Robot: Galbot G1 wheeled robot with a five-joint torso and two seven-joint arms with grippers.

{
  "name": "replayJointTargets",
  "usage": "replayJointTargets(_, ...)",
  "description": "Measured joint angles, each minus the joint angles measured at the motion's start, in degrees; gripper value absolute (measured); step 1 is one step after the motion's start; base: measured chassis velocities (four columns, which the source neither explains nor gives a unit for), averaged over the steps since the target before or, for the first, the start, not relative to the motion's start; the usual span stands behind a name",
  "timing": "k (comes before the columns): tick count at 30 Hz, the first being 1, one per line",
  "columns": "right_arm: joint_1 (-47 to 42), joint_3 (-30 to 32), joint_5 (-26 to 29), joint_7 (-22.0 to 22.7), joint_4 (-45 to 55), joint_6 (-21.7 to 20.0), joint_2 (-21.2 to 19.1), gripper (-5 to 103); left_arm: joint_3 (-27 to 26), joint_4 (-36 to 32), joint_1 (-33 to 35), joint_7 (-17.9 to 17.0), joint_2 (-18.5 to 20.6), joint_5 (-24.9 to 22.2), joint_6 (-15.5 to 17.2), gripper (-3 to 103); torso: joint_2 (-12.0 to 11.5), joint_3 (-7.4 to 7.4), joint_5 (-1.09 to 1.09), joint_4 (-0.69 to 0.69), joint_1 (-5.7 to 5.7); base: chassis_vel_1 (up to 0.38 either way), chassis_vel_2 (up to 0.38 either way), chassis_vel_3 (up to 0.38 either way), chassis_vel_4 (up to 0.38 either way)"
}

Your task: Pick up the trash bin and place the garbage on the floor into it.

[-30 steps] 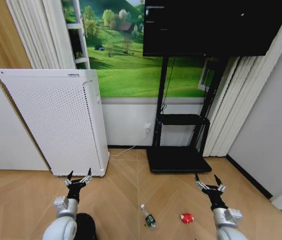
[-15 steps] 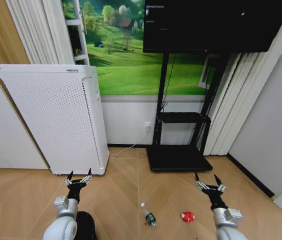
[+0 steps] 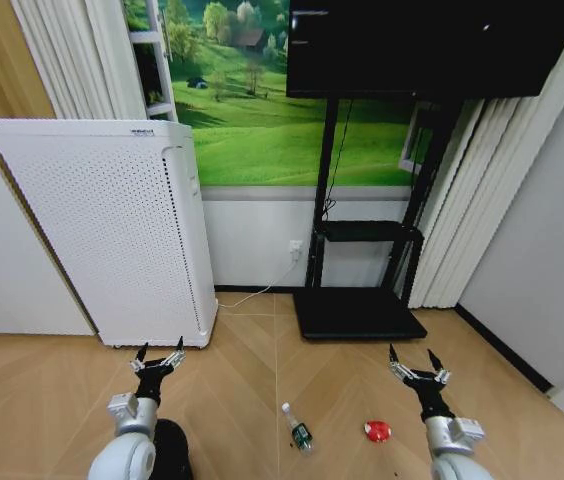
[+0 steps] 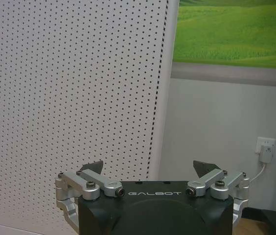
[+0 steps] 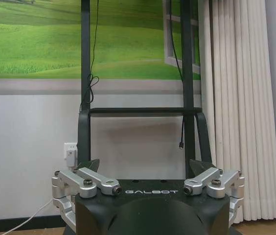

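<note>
Step in hand: approach; nothing picked up yet. Left tool (image 3: 158, 356) and right tool (image 3: 412, 361) both held out low in front, fingers spread wide, empty.

Trash bin (image 3: 172, 452) sits on the floor (image 3: 242, 390) just below the left arm, partly hidden by it. Bottle (image 3: 298, 429) and red wrapper (image 3: 376, 431) lie between the arms, well apart from the bin.

Next move, by my reckoning: lower the left tool onto the bin's rim.

Room: herringbone wood floor, white perforated appliance (image 3: 112, 230) by the wall, black TV stand (image 3: 360, 315), curtains.
</note>
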Motion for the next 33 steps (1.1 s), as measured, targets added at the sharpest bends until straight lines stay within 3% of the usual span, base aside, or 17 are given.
replayJointTargets(8, -0.1, 0.0, -0.4, 0.1, 0.0, 0.0, -0.1, 100, -0.2, -0.6, 0.2, -0.3, 0.4, 2.0, 0.4, 100, 0.0, -0.02, 0.00, 0.00, 0.04, 0.000, 0.000, 0.000, 0.000)
replayJointTargets(11, -1.2, 0.3, -1.9, 0.7, 0.5, 0.0, -0.9, 100, -0.9, -2.1, 2.2, -1.8, 2.7, 3.3, 2.5, 100, 0.1, 0.04, 0.00, -0.02, 0.07, 0.000, 0.000, 0.000, 0.000)
replayJointTargets(13, -2.3, 0.8, -4.0, 1.8, 0.7, -0.1, -1.8, 100, -2.7, -3.1, 6.6, -2.8, 6.5, 3.3, 3.3, 100, 0.2, 0.11, 0.00, 0.00, 0.08, 0.000, 0.000, 0.000, 0.000)
replayJointTargets(16, -2.7, 0.9, -5.4, 2.9, 0.6, -0.1, -2.1, 100, -4.0, -3.8, 10.6, -3.7, 8.9, 3.4, 3.5, 100, 0.3, 0.16, -0.01, 0.02, 0.10, 0.000, 0.000, 0.000, 0.000)
replayJointTargets(26, -3.1, 0.9, -5.1, 4.5, 0.3, -0.1, -2.5, 100, -5.0, -6.1, 21.6, -6.6, 11.7, 3.6, 5.1, 100, 0.4, 0.28, 0.00, -0.01, 0.14, 0.000, 0.000, 0.000, 0.000)
replayJointTargets(31, -2.6, 1.3, -3.9, 4.6, 0.0, 0.0, -3.0, 100, -4.8, -6.5, 25.6, -5.6, 11.7, 0.4, 6.2, 100, 0.5, 0.32, -0.01, 0.02, 0.15, 0.000, 0.000, 0.000, 0.000)
replayJointTargets(33, -2.1, 1.7, -2.9, 4.6, -0.7, 0.3, -3.3, 100, -5.2, -4.2, 29.0, -4.3, 14.5, 0.0, 7.2, 100, 0.5, 0.36, 0.00, 0.01, 0.16, 0.000, 0.000, 0.000, 0.000)
